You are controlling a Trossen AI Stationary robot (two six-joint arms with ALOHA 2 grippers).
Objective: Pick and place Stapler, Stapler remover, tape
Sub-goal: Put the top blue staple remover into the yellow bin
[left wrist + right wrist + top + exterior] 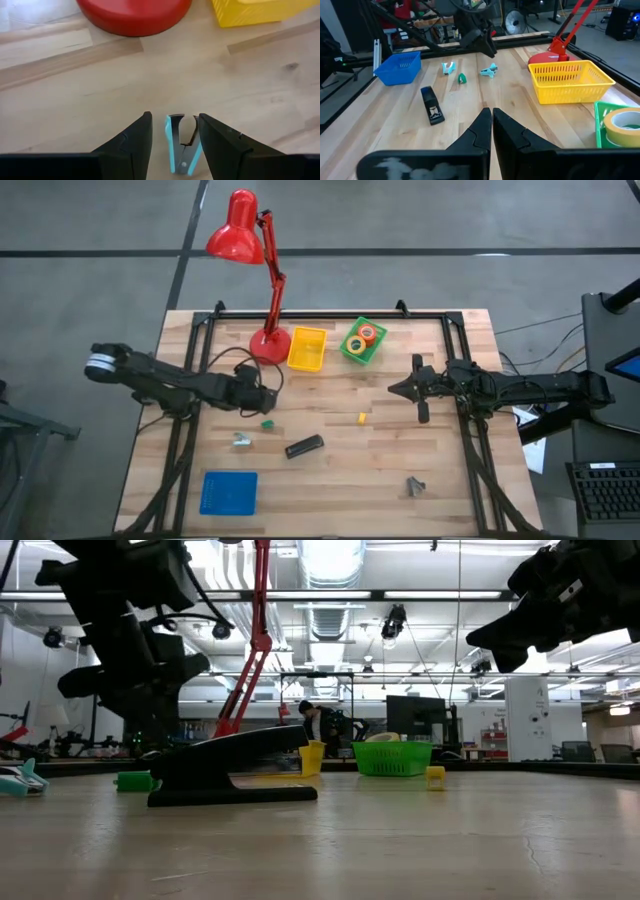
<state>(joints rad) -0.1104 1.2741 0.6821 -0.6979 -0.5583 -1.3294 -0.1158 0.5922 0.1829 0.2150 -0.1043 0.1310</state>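
The black stapler [304, 446] lies flat on the table near its middle, also in the low view [230, 775] and the right wrist view [432, 105]. A light-blue stapler remover [181, 145] lies on the wood between the fingers of my open left gripper [175, 145], which hangs just above it [489, 71]. A second remover [242, 440] lies closer to the near edge, a third [415, 485] near the right front. Tape rolls [362, 338] sit in the green basket [350, 350]. My right gripper [491, 117] is shut and hovers over the table's right half [400, 388].
A red desk lamp [268, 340] stands at the far edge, with a yellow basket [307, 348] beside it. A blue basket [228, 492] sits at the near left. A small green bit [267, 422] and a yellow bit [362, 418] lie on the wood.
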